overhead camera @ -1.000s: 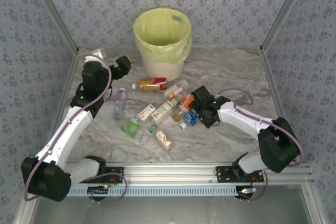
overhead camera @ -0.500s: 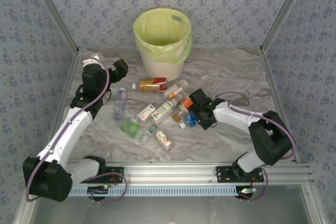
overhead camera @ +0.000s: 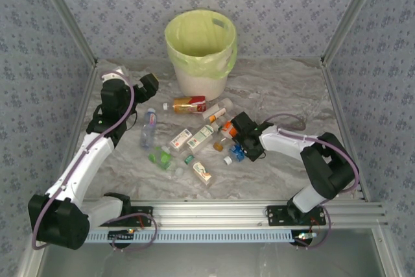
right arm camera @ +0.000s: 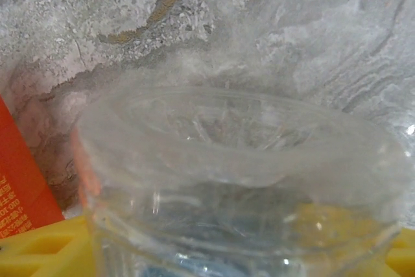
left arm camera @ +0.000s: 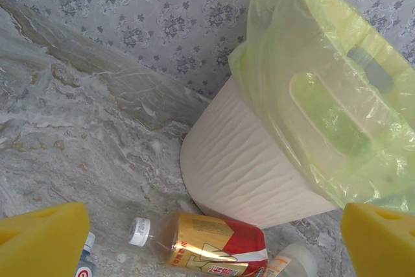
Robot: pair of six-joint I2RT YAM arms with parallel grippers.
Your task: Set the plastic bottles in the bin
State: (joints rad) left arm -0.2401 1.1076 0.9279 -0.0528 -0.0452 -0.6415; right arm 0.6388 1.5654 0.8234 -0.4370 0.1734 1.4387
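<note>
Right tool [overhead camera: 235, 133] is down at the 3 o'clock edge of the bottle pile [overhead camera: 194, 137], mid tabletop [overhead camera: 285, 89]. In the right wrist view a clear bottle [right arm camera: 240, 180] sits between the yellow pads [right arm camera: 39, 248], with its dimpled base pointing away from the wrist. Its long axis seems to run along the tool's reach rather than across it. I can't tell whether the pads pinch it yet or just flank it. The bin [overhead camera: 202, 82] is at about 11 o'clock from this tool, past the pile, so the carry would go up and over the other bottles. Left tool [overhead camera: 148, 84] is spread wide, holding nothing, and hovers at 9 o'clock of the bin. Its pads [left arm camera: 39, 238] sit at the frame corners. Just below it a red-label bottle [left arm camera: 211, 243] lies on its side near the bin's foot, white cap toward 9 o'clock, long axis roughly crosswise to the pads. The left arm is nearer that one and the right arm nearer the clear one. The rest of the bottles lie flat, scattered between the arms.
</note>
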